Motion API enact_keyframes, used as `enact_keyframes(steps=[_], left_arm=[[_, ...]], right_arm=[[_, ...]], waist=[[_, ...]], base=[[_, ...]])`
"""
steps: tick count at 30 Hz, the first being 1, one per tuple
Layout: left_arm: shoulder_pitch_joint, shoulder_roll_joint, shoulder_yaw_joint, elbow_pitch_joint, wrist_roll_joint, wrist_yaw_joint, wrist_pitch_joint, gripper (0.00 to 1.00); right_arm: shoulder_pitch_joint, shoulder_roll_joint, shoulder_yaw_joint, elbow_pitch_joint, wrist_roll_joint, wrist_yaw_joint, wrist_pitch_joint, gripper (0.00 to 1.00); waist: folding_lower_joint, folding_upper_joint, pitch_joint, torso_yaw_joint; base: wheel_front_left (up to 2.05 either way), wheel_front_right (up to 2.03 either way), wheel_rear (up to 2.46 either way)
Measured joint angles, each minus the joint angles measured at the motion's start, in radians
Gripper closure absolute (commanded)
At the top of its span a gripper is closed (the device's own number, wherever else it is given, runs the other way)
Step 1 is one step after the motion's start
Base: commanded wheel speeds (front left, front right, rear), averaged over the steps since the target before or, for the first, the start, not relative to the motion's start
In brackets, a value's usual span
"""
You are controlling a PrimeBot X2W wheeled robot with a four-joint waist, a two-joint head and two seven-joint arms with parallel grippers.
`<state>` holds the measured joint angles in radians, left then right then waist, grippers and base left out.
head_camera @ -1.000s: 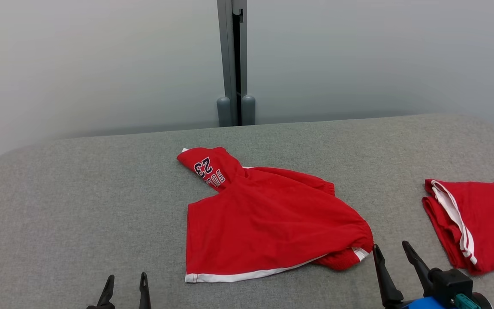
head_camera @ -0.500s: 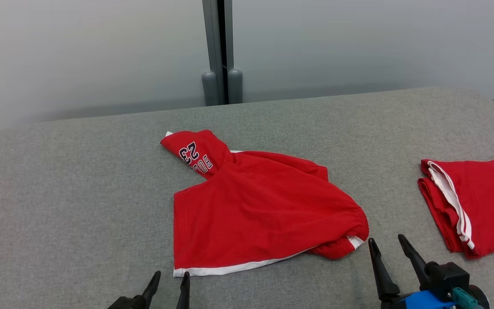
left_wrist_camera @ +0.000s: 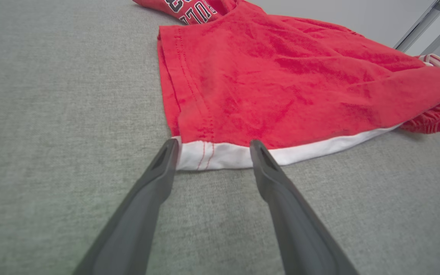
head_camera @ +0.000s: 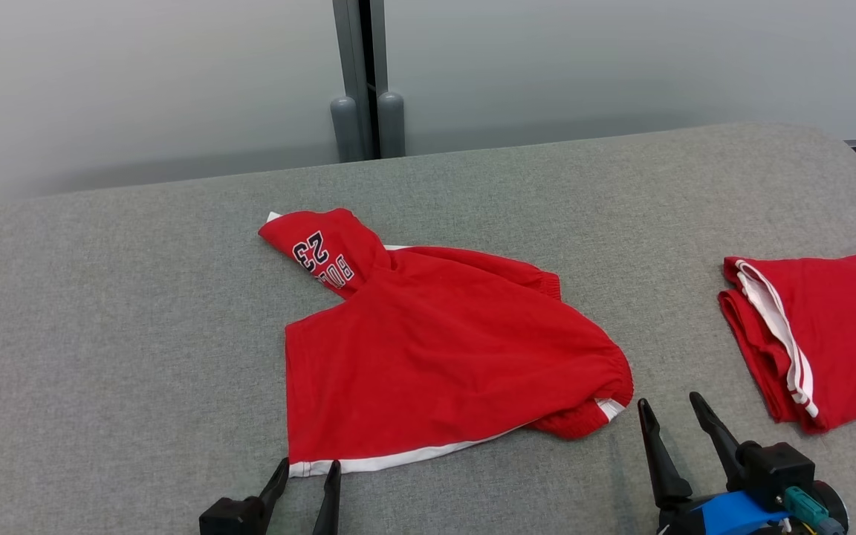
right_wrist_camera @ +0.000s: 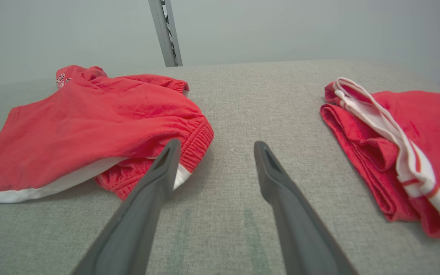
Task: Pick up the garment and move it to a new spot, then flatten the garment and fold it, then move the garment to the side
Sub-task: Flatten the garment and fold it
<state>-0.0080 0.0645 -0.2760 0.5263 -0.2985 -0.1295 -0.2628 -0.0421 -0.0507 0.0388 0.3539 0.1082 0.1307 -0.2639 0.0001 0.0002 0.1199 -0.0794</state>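
The red shorts [head_camera: 435, 357] are lying crumpled near the middle of the grey surface [head_camera: 101, 334]. One printed leg [head_camera: 316, 256] is being left thrown up towards the far edge, and the gathered waistband [head_camera: 584, 423] is bunched under at the near right.

The first step is judged to be in hand: the pick-up is being set up, and nothing is being gripped yet. The left gripper [head_camera: 309, 468] is being poised low at the near left corner with its fingers set wide apart. In the left wrist view the white hem [left_wrist_camera: 319, 147] is lying just past their tips, and whether cloth is being touched cannot be told. The right gripper [head_camera: 669, 403] is being held just beside the waistband, fingers likewise spread wide and empty. In the right wrist view one tip is being seen against the elastic. A second red garment [head_camera: 829, 334], folded and white-striped, is lying well apart on the right.

For the next move, a pinch on the hem corner is being called for on the left, with one finger slid beneath the cloth so that both layers are taken. On the right, a small shift onto the waistband is probably being called for before closing. A two-handed lift is then judged necessary, so the shorts are being carried clear of the surface and set down away from the folded garment.
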Motion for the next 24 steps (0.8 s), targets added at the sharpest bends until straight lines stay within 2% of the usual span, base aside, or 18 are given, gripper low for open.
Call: enact_keyframes(steps=[5,6,7,8,10,11,16,24], left_arm=[[0.0,0.006,-0.005,0.0,-0.005,0.0,0.0,0.0],[0.0,0.007,-0.006,0.0,-0.007,0.0,0.0,0.08],[0.001,0.01,-0.005,0.001,-0.006,0.0,0.0,0.39],[0.001,0.013,-0.004,0.002,-0.003,0.0,0.0,0.65],[0.001,0.016,-0.006,0.01,0.0,0.0,0.0,0.78],[0.001,0.018,-0.011,0.016,0.001,0.0,0.0,0.98],[-0.009,0.024,-0.02,0.04,0.003,0.0,0.0,1.0],[-0.03,0.023,-0.022,0.05,0.001,0.0,0.0,1.0]], right_arm=[[0.0,0.0,0.0,0.002,0.0,0.0,0.0,0.0],[0.0,0.0,0.0,0.003,0.0,0.0,0.0,0.0],[0.0,0.0,0.001,0.004,0.0,0.0,0.0,0.0],[0.0,0.0,0.001,0.004,0.0,0.0,0.0,0.0],[0.0,0.0,0.004,0.004,0.0,0.0,0.0,0.0],[0.0,0.0,0.005,0.004,0.0,0.0,0.0,0.0],[-0.002,0.0,0.013,0.007,0.004,0.0,0.0,0.0],[-0.003,0.0,0.091,0.056,0.125,0.0,0.0,0.0]], waist=[[-0.0001,0.0,-0.004,0.001],[-0.0001,0.0,-0.005,0.001],[-0.0001,0.0,-0.006,0.002],[-0.0001,0.0,-0.006,0.002],[-0.0001,-0.0001,-0.005,0.001],[-0.0001,0.0,-0.004,0.001],[-0.0002,0.0,0.003,-0.002],[-0.0001,-0.0001,0.015,-0.002]], base=[[0.0,0.0,0.0],[0.0,0.0,0.0],[0.0,0.0,0.0],[0.0,0.0,0.0],[0.0,0.0,0.0],[0.0,0.0,0.0],[0.0,0.0,0.0],[0.0,0.0,0.0]])
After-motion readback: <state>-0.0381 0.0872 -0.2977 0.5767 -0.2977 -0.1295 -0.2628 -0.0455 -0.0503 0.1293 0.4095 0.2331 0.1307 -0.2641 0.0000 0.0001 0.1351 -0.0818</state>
